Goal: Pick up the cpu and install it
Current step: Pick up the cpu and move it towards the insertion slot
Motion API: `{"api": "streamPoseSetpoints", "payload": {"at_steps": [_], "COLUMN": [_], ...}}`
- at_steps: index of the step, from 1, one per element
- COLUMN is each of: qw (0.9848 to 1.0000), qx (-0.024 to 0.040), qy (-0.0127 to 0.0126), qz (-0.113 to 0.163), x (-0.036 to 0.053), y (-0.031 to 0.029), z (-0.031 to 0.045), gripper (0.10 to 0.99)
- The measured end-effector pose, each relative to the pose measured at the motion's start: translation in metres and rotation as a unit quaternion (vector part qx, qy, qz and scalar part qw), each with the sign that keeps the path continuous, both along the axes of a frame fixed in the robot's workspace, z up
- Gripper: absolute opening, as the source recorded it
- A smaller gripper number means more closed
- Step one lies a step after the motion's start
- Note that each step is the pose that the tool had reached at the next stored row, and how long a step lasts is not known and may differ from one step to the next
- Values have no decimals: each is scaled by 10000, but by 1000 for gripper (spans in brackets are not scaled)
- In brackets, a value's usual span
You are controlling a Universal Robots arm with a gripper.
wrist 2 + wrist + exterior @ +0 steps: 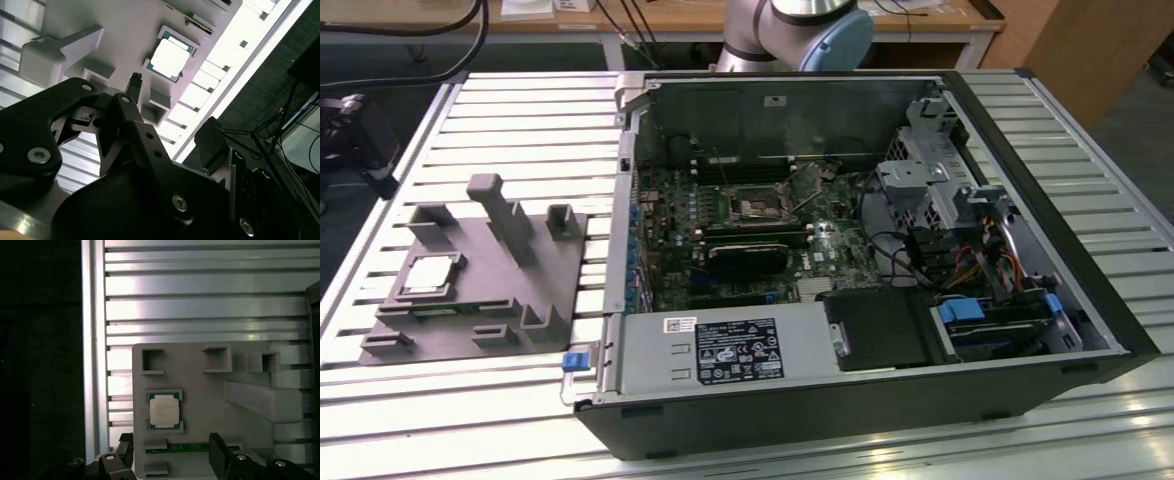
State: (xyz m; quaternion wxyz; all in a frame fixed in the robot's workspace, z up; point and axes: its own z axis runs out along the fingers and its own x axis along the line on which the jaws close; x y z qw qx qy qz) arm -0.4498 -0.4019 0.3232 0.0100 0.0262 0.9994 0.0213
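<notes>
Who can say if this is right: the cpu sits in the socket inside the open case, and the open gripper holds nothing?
No: the cpu lies on the grey tray, as the first wrist view shows; the open gripper holds nothing.

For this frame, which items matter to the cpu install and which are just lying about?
Job in hand: cpu in the grey tray; socket inside the open computer case; open gripper.
Lying about: power supply; cables; slatted table.
</notes>
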Motion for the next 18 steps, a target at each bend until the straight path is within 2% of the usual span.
{"api": "streamPoseSetpoints", "payload": {"at_steps": [14,18], "qw": [10000,10000], "qx": [0,0], "qy": [0,-1], "qz": [0,0], "x": [3,4], "y": [0,0], "z": [-61,-101], "gripper": [706,706]}}
